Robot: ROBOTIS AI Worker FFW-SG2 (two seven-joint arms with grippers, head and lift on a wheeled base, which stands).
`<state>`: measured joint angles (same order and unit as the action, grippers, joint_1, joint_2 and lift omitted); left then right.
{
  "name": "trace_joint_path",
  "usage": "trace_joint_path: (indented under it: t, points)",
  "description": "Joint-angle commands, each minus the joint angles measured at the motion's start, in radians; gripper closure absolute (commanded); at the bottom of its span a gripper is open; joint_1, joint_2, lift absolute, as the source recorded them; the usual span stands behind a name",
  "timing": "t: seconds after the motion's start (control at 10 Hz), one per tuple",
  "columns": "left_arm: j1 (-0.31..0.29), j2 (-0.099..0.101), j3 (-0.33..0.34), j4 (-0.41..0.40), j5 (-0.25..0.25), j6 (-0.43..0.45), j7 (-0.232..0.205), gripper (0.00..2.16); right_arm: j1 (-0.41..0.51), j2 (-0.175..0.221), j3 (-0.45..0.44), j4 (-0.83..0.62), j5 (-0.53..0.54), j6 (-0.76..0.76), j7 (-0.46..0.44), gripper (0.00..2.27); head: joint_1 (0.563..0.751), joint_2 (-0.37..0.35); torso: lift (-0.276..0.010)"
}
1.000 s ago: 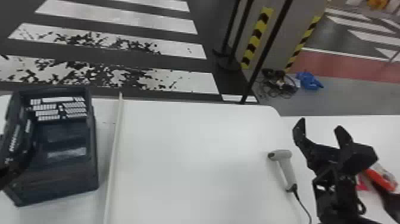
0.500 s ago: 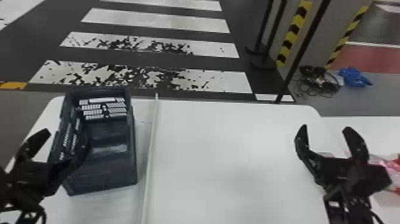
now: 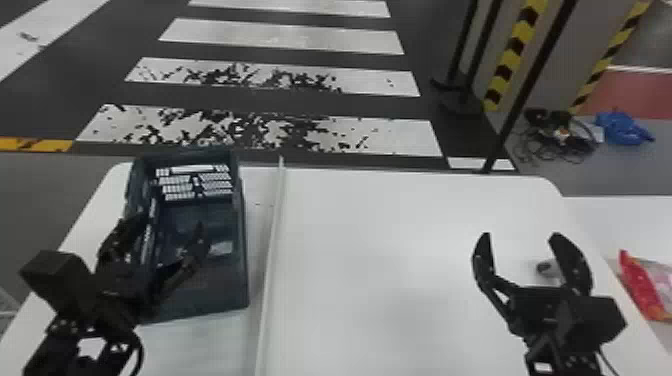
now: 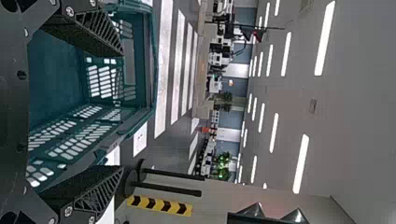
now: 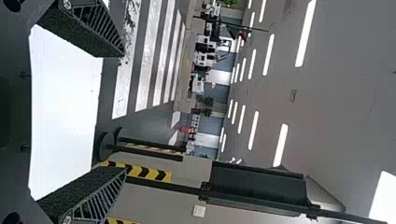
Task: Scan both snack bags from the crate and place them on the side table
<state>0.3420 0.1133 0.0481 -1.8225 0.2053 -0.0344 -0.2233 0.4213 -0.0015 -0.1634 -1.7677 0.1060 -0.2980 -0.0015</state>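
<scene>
A red-and-whitish snack bag [image 3: 645,292] lies on the side counter [image 3: 620,215], right of the right gripper [image 3: 520,240]; the open, dark-blue crate [image 3: 215,295] stands upright near the left gripper [image 3: 171,222].

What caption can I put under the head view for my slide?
Both grippers open: left at the crate, right above the white table.

Seemingly a large indoor hall, with crosswalk stripes [image 3: 280,37], ceiling strip lights [image 4: 301,163] and hazard-striped pillars [image 3: 515,50].
</scene>
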Motion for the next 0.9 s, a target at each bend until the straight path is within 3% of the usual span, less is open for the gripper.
trace_joint_path:
  t: [0.0,0.1,0.4,0.8]
  points:
    - [0.000,-0.006,-0.048,-0.012,-0.023,0.025,0.019,0.14,0.017,0.002,0.019,-0.001,0.004,0.021,-0.005,0.06,0.695,-0.091,-0.098]
    - [0.005,-0.015,-0.076,-0.030,-0.047,0.037,0.033,0.14,0.031,0.002,0.030,-0.007,0.009,0.027,-0.012,0.06,0.695,-0.102,-0.098]
    - [0.035,-0.017,-0.152,-0.069,-0.099,0.052,0.068,0.14,0.051,0.002,0.073,-0.012,0.008,0.037,-0.051,0.06,0.695,-0.141,-0.098]
    - [0.063,-0.018,-0.191,-0.101,-0.135,0.064,0.088,0.14,0.068,0.002,0.088,-0.015,-0.003,0.018,-0.055,0.06,0.695,-0.169,-0.098]
